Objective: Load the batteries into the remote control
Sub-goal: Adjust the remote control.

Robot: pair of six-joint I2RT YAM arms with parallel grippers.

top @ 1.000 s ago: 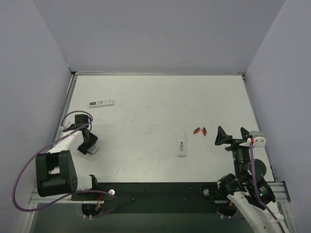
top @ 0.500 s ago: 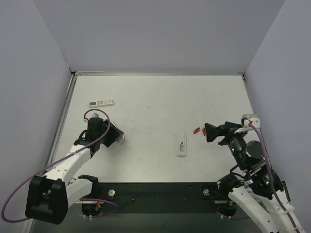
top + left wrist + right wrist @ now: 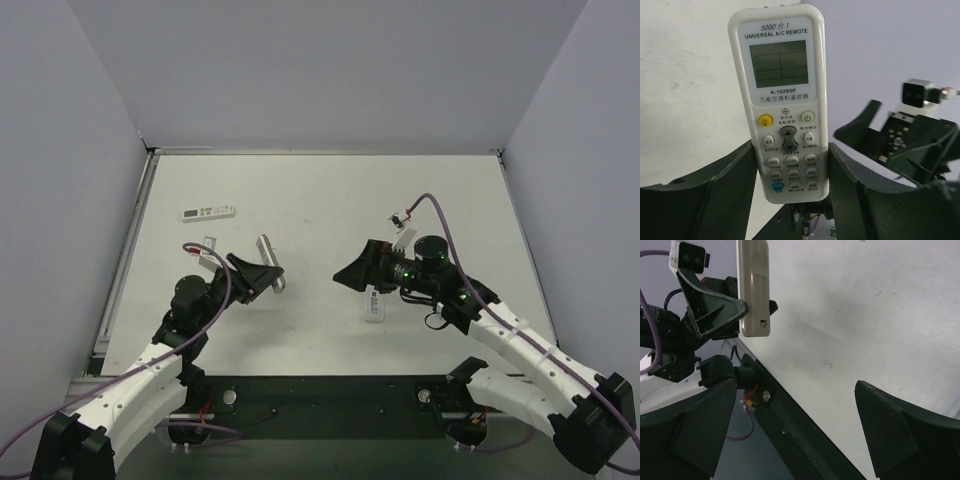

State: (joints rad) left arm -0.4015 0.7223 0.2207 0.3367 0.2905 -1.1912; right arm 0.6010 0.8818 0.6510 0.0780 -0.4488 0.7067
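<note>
Presently: remote control raised over a white table

Matte white table (image 3: 330, 200), faintly speckled, enclosed on three sides by plain pale grey-lilac walls (image 3: 330, 70). A black base strip (image 3: 330, 395) runs along the near edge. A longer white remote (image 3: 208, 212) with a grey display at one end lies flat toward the far left, well apart from both arms. A second small white remote (image 3: 374, 308) lies near the centre, partly covered by the right arm. Left gripper (image 3: 790, 197): black plastic fingers clamped on the lower end of the remote control (image 3: 782, 75), which is held off the table, left of centre. Its face is glossy white, with a grey display and rounded buttons. Its back, seen from the right wrist, is smooth beige. Right gripper (image 3: 795, 440): jaws spread wide, grasping nothing, facing the remote control.
</note>
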